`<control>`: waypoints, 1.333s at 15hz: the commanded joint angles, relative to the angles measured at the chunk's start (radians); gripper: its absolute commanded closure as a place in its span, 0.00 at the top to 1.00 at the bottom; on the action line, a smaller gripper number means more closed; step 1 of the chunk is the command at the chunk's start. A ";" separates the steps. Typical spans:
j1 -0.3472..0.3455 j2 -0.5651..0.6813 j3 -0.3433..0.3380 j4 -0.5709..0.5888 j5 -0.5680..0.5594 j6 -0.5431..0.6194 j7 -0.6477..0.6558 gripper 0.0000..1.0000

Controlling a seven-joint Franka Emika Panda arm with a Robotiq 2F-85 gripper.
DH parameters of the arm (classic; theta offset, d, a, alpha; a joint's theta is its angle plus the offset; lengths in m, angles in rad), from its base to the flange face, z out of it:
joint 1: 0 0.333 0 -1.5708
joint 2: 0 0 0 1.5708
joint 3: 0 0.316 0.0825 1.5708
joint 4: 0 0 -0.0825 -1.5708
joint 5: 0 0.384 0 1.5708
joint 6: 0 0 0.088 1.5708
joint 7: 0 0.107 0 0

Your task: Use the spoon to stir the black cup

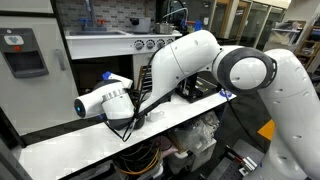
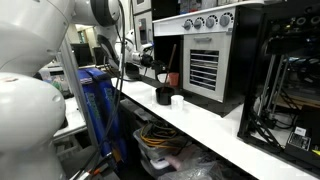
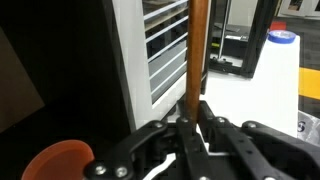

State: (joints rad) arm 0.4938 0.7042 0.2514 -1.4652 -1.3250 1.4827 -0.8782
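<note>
In the wrist view my gripper (image 3: 196,122) is shut on the spoon (image 3: 198,50). Its light-brown wooden handle runs straight up from between the fingers, in front of the white toy oven. The spoon's bowl is hidden. The black cup (image 2: 163,96) shows in an exterior view, standing on the white table in front of the oven, below and just to the right of my gripper (image 2: 143,62). The cup is out of the wrist view and hidden behind my arm where the gripper (image 1: 133,117) shows in an exterior view.
A reddish-brown cup (image 3: 58,162) is at the wrist view's lower left. A small white cup (image 2: 178,99) stands beside the black cup. The white toy oven (image 2: 205,55) with vent slats stands behind them. A blue tape roll (image 3: 283,36) lies at the far right.
</note>
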 commanded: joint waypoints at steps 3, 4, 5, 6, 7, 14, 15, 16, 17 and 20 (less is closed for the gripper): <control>-0.013 0.013 0.000 -0.021 -0.039 0.066 0.022 0.03; -0.014 0.014 -0.001 -0.026 -0.043 0.071 0.021 0.03; -0.014 0.015 -0.002 -0.029 -0.047 0.076 0.018 0.03; -0.013 0.016 -0.004 -0.034 -0.057 0.082 0.017 0.03; -0.013 0.016 -0.007 -0.039 -0.068 0.085 0.013 0.03; -0.019 0.017 -0.016 -0.084 -0.138 0.081 0.000 0.03; -0.021 0.013 -0.018 -0.094 -0.146 0.079 0.000 0.03; -0.023 0.011 -0.019 -0.102 -0.154 0.079 0.001 0.03; -0.025 0.008 -0.021 -0.110 -0.163 0.077 0.002 0.03; -0.031 -0.001 -0.029 -0.131 -0.190 0.072 0.001 0.03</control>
State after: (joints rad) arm 0.4820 0.7286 0.2272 -1.5523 -1.4756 1.5350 -0.8712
